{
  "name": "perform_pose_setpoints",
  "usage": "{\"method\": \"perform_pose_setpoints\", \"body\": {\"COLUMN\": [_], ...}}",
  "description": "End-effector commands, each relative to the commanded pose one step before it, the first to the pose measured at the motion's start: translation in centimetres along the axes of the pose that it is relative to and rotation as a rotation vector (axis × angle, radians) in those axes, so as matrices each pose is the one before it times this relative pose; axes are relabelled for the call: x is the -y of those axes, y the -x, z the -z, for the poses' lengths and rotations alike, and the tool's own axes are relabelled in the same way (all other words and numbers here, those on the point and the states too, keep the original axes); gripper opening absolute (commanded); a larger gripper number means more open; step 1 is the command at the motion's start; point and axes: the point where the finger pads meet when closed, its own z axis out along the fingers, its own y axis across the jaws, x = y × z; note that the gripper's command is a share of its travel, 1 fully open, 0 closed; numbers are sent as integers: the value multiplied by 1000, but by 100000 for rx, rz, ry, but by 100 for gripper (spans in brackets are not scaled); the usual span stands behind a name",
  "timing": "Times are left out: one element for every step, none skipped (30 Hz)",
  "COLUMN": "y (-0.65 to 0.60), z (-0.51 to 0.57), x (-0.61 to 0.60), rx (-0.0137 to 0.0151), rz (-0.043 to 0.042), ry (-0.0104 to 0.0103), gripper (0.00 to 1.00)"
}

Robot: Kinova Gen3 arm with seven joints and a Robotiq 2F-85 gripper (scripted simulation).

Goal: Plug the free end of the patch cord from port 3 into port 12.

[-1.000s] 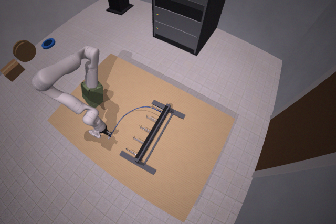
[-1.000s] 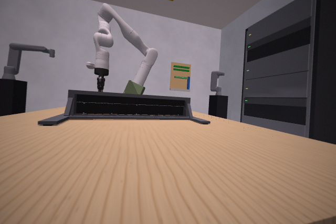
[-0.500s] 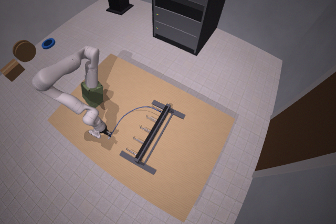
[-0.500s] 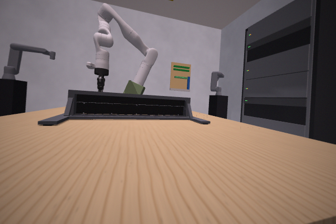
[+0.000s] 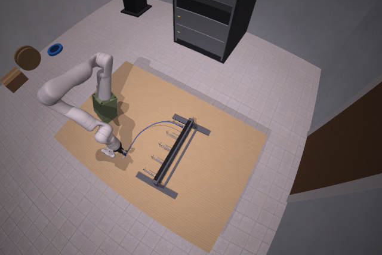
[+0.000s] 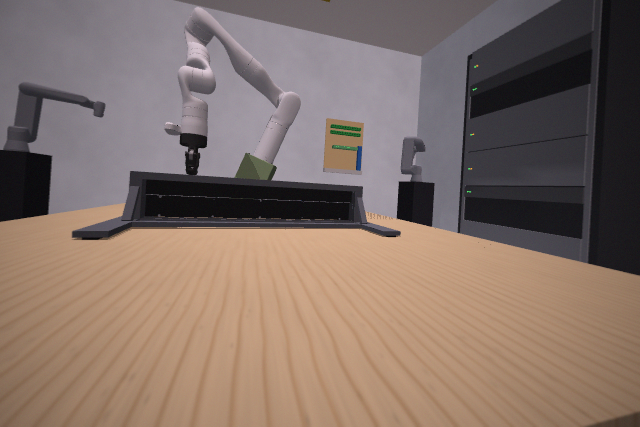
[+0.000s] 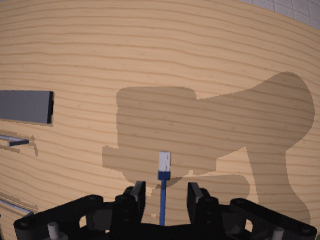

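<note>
The dark patch-panel rack [image 5: 175,153] stands on the wooden table; the exterior view shows its back [image 6: 242,200]. A blue patch cord [image 5: 148,128] arcs from the rack's far end to its free plug [image 5: 124,155], which lies on the table near the left edge. In the wrist view the pale plug [image 7: 164,162] on its blue cord lies just ahead of the fingers. My gripper [image 7: 166,193] points down and straddles the cord behind the plug, with a gap on each side. It is partly open and grips nothing. It also shows in the top and exterior views [image 5: 122,152] [image 6: 191,168].
Several short grey stubs [image 5: 163,146] stick out of the rack's front toward my arm. My green base block [image 5: 104,107] stands at the table's back left. A tall server cabinet [image 5: 209,8] stands on the floor beyond the table. The table's edge is ahead of the gripper.
</note>
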Motion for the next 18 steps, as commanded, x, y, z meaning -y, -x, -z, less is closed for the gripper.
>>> {"method": "perform_pose_setpoints", "body": {"y": [-172,-1,-2,-1,-1,-2,-1,-2,-1,-1,-1,-1,-2,-1,0,0,-2,-1], "z": [-531,-178,-185,-190,-195,-199,-202,-205,-206,-207,-206,-205,-203,-200,0,0,-197,-191], "x": [387,0,1,0,0,1,0,1,0,0,0,0,1,0,0,0,1,0], "rx": [-409,1,1,1,1,1,1,1,1,1,1,1,1,1,0,0,1,1], "rz": [-120,-1,-3,-2,-2,-2,-1,-3,-2,-2,-2,-2,-3,-1,0,0,-3,-2], "ry": [-823,0,-1,0,0,-1,0,-1,0,-1,0,0,-1,0,0,0,-1,0], "gripper": [37,37,37,37,37,37,37,37,37,37,37,37,37,37,37,37,37,37]}}
